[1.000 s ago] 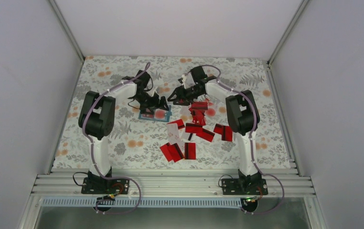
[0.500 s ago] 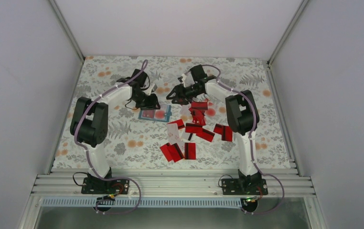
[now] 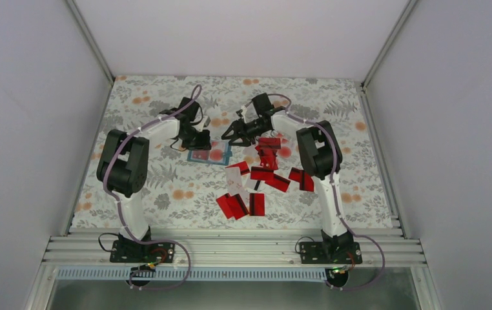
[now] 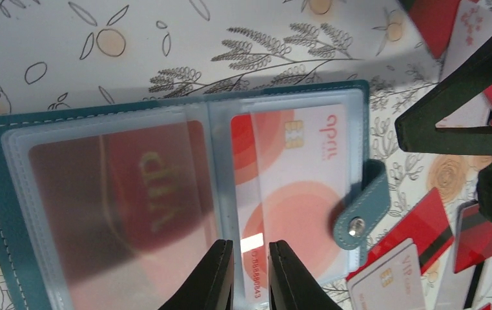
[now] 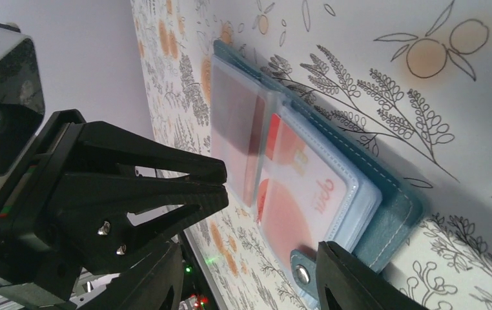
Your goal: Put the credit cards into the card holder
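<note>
The teal card holder (image 3: 210, 155) lies open on the floral cloth, with clear sleeves and a snap tab (image 4: 365, 205). A pale card with red circles (image 4: 295, 168) sits in its right sleeve, and a dark red card shows blurred through the left one. My left gripper (image 4: 251, 258) (image 3: 199, 141) stands over the holder's middle, its jaws nearly together above the clear sleeves. My right gripper (image 5: 250, 284) (image 3: 234, 132) hangs open beside the holder's tab end and holds nothing. Several loose red credit cards (image 3: 269, 161) lie to the right of the holder.
More red and pale cards (image 3: 240, 203) are scattered toward the near edge of the cloth. White walls close in the table on the left, back and right. In the left wrist view the right gripper's fingers (image 4: 450, 110) stand close to the holder's right edge.
My left gripper has gone from wide open to nearly shut and has drawn back slightly over the holder's middle. The right gripper has shifted slightly left and stayed open.
</note>
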Motion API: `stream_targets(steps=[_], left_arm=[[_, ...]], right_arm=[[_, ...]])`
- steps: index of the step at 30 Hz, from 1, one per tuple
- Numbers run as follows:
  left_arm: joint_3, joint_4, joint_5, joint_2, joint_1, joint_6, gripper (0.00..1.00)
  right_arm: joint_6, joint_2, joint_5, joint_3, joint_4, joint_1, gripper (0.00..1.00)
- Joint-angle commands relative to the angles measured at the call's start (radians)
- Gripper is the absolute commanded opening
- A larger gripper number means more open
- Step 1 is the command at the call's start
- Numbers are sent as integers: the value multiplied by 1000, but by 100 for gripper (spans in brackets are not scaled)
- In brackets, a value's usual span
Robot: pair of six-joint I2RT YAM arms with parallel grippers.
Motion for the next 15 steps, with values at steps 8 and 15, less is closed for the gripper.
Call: stream_targets(steps=[8, 15], left_arm=[[-79, 58, -44, 21, -1, 55, 14], [-98, 68, -39, 40, -1, 81, 13]], right_arm=[[35, 54, 2, 36, 15, 44, 53], [52, 62, 44, 5, 11, 48, 52]])
